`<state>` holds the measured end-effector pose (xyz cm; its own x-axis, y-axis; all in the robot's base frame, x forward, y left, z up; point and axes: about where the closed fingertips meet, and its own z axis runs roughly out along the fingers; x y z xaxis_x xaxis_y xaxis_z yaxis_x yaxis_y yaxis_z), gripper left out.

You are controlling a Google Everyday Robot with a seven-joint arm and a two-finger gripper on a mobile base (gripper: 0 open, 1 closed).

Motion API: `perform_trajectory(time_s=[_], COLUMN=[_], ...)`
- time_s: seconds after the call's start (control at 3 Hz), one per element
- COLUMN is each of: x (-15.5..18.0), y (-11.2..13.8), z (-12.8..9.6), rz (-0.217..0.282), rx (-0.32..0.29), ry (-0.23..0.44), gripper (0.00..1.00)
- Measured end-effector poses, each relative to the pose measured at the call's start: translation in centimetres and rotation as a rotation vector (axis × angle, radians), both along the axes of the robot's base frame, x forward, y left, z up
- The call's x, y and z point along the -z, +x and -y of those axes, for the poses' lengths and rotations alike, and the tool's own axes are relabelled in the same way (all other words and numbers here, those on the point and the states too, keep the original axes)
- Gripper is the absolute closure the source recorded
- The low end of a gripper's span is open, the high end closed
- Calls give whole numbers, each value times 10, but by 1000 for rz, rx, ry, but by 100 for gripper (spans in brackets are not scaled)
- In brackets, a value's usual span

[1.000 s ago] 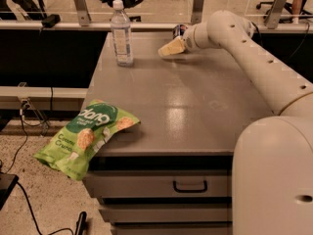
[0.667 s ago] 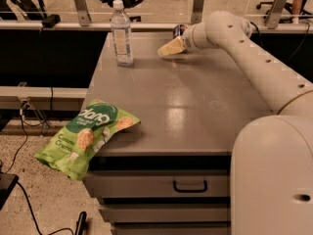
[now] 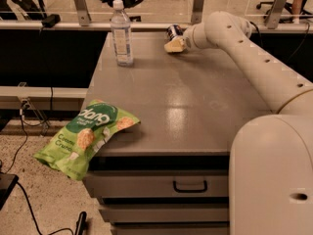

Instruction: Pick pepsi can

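Note:
The pepsi can [image 3: 173,32] is a small dark can at the far edge of the grey table [image 3: 195,106], partly hidden behind my gripper. My gripper [image 3: 174,44] is at the far middle of the table, right at the can, low over the surface. The arm reaches in from the right foreground. I cannot tell whether the gripper touches the can.
A clear water bottle [image 3: 121,32] with a white cap stands at the far left of the table. A green chip bag [image 3: 87,136] hangs over the front left corner. Drawers [image 3: 190,185] are below the front edge. A railing runs behind the table.

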<state>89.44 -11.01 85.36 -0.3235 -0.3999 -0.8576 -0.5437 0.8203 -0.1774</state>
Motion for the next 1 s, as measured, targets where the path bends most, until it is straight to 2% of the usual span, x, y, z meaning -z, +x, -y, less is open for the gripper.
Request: perform_trajectory(time_s=[0.67,1.0], x=[1,-6], y=[2,-1], z=[8,12], rz=[-2,8], rx=[14,6], ry=[9,17], gripper=[88,98])
